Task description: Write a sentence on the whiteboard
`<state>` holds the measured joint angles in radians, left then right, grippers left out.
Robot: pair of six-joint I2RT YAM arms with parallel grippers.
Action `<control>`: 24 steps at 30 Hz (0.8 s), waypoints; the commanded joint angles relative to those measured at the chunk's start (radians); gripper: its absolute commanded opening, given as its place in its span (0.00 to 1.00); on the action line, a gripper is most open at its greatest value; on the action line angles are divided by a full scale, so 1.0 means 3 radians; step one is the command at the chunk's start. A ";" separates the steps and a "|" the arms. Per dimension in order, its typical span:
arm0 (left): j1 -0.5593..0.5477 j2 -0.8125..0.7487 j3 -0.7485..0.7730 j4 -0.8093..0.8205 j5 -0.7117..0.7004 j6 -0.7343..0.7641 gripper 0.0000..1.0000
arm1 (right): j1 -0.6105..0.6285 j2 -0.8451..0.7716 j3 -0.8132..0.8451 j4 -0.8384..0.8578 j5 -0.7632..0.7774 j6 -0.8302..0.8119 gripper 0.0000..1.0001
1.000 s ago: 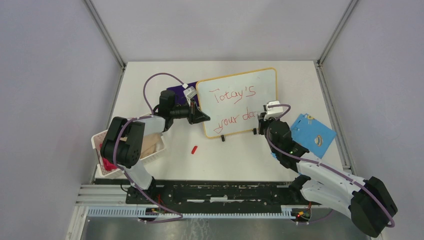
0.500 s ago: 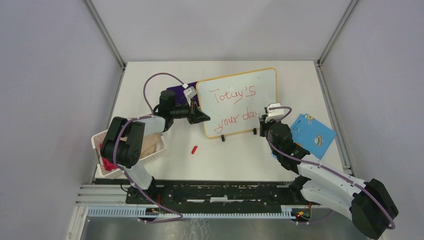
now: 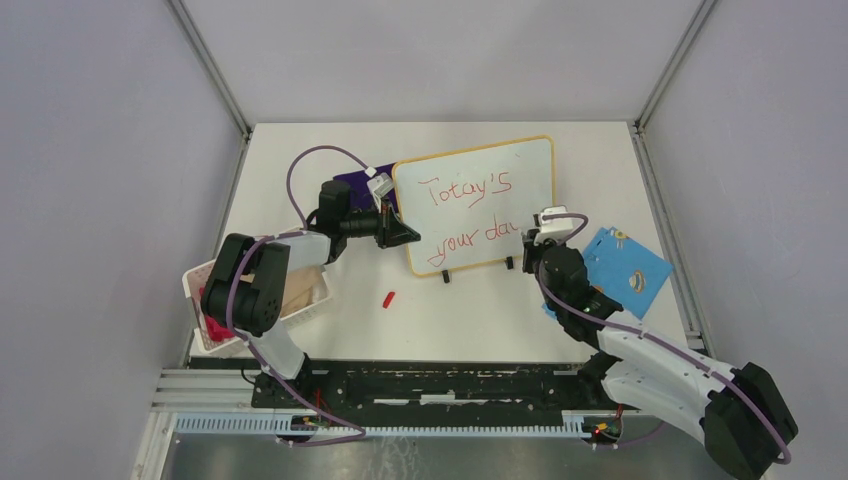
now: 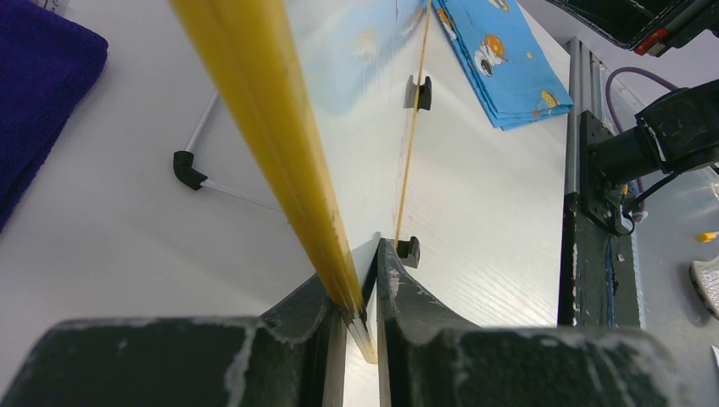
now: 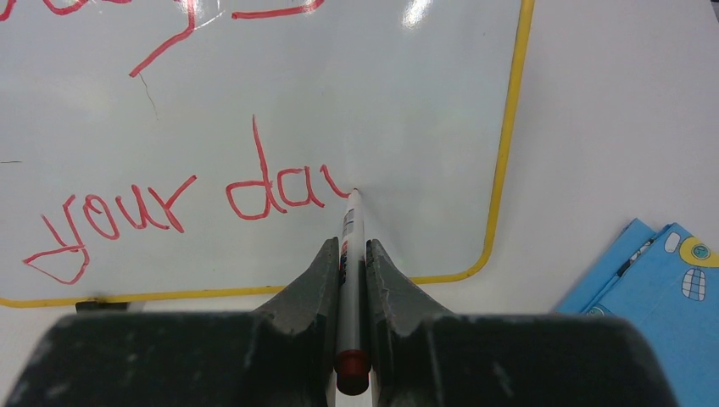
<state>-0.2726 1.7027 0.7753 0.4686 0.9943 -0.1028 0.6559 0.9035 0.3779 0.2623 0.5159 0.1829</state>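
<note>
As seen from above, logged furthest left of the whiteboard (image 3: 525, 165): white basket (image 3: 196, 283) holding a red item, well apart from the board. Next, left gripper (image 4: 360, 284) clamped on the whiteboard's left edge, yellow frame pinched between both fingers. Purple cloth (image 3: 350, 182) just beyond that same edge, behind the gripper. Red cap (image 3: 389, 297) lying loose on the table, near and left of the board's front foot. Whiteboard itself propped up at mid-table on two black feet. Sentence (image 3: 468, 205) in red across its face, two lines: "Totay's" above, "your da" below. At the end of the lower line, marker (image 5: 351, 216) with tip touching the board surface just right of the "a". Right gripper (image 5: 349, 248) pressed tight round the marker barrel, red end toward the wrist. Furthest right of the whiteboard, blue printed sheet (image 3: 628, 268) flat on the table, near the lower right corner, apart from it.
</note>
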 commanded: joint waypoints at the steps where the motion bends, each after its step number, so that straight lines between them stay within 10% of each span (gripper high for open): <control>1: -0.0099 0.0174 -0.0085 -0.0409 -0.0443 0.0535 0.02 | -0.0018 -0.0088 0.0216 0.0043 0.0009 0.0015 0.00; 24: -0.0098 0.0178 -0.0088 -0.0411 -0.0441 0.0533 0.02 | -0.0118 0.0138 0.0271 0.0131 -0.0051 0.0018 0.00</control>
<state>-0.2726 1.7027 0.7753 0.4683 0.9943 -0.1028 0.6270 0.9440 0.4458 0.2562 0.5053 0.1795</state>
